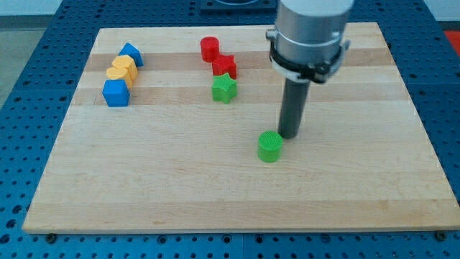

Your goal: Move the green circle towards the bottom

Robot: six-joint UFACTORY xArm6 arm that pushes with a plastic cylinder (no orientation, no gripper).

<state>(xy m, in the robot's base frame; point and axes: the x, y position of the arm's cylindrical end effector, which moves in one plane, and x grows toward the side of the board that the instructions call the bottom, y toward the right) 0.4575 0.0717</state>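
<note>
The green circle [270,147] is a short green cylinder lying near the middle of the wooden board [144,187]. My tip [290,136] is the lower end of the dark rod. It stands just to the view's upper right of the green circle, very close to it or touching its edge. The rod hangs from the grey arm at the view's top.
A green star [224,89] lies above and left of the circle, with a red star [224,66] and a red cylinder [209,49] above it. At the view's upper left are two blue blocks [116,93] [131,54] and two yellow blocks [122,69].
</note>
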